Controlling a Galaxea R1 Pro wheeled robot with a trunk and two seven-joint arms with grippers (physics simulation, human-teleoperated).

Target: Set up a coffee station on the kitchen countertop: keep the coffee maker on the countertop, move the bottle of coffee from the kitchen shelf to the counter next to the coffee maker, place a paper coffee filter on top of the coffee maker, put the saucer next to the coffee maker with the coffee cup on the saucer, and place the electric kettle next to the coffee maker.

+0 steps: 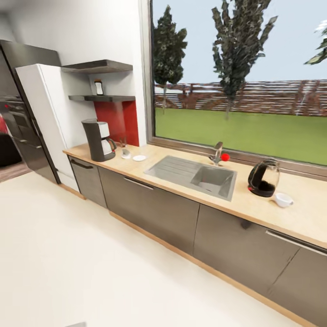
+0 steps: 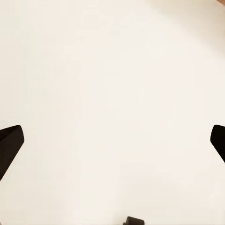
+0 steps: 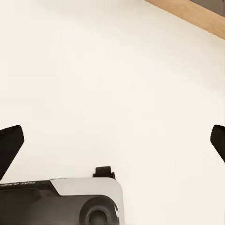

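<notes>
In the head view the kitchen countertop [image 1: 254, 213] runs along the window wall. The dark coffee maker [image 1: 97, 141] stands at its far left end. A small pale object [image 1: 125, 153], too small to identify, and the white saucer [image 1: 139, 158] lie just right of it. The bottle of coffee [image 1: 98, 87] stands on the lower wall shelf [image 1: 104, 98] above. Right of the sink are the glass electric kettle [image 1: 263, 178] and the white coffee cup [image 1: 283, 199]. My left gripper [image 2: 112, 145] and right gripper [image 3: 112, 145] are open over cream floor, holding nothing.
A steel sink [image 1: 200, 176] with a faucet [image 1: 218, 153] sits mid-counter above dark grey cabinet fronts [image 1: 150, 209]. A black fridge [image 1: 20, 118] and a white tall unit [image 1: 45, 113] stand at the left. My base [image 3: 61, 201] and a wood plinth [image 3: 187, 14] show in the right wrist view.
</notes>
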